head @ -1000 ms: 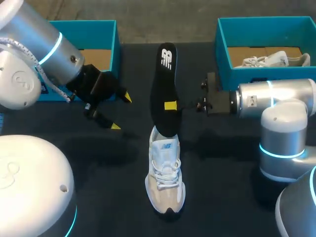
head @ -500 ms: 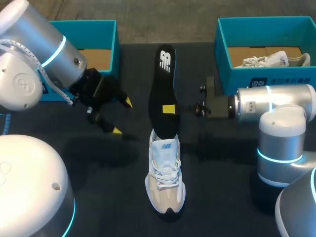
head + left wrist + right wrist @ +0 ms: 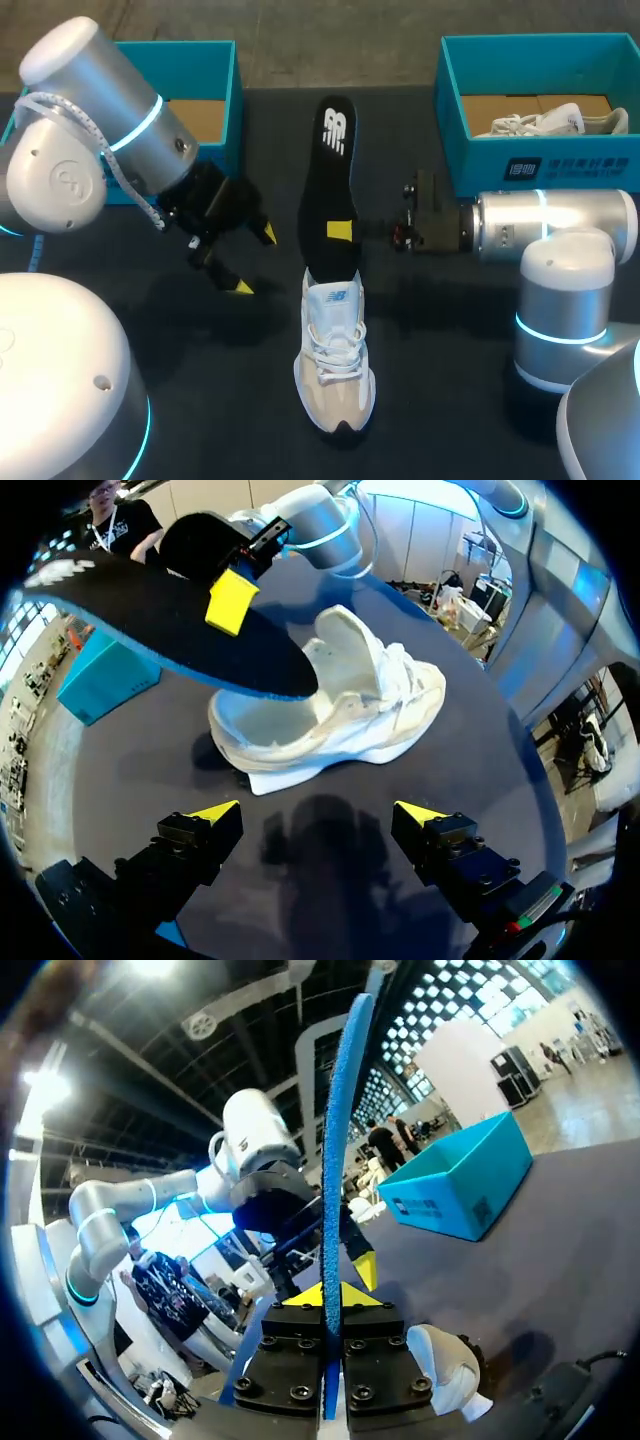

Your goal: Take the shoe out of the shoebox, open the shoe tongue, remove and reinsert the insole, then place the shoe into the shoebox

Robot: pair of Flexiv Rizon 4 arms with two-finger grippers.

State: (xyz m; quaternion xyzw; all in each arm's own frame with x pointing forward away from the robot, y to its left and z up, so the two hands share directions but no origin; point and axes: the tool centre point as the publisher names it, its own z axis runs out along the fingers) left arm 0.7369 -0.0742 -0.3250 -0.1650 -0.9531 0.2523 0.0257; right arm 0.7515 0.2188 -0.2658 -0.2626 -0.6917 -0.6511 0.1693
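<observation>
Table [image 3: 450, 400], dark on top, carries two teal boxes at its far edge: the left box [image 3: 215, 70], and the right box [image 3: 540, 165] with a second shoe [image 3: 550, 122] lying inside. The shoe [image 3: 335, 360] stands on the table between them, outside both, toe toward the robot. The black insole [image 3: 332, 180] hangs with its lower end over the heel opening, pinched between the fingers of the right claw [image 3: 345, 232]. The left claw [image 3: 256, 261] hovers beside the shoe, spread wide and holding nothing.

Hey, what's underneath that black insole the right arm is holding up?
The white shoe on the table, its heel opening right below the lower tip of the insole. The right gripper is shut on the insole higher up. Whether tip and shoe touch is hidden.
</observation>
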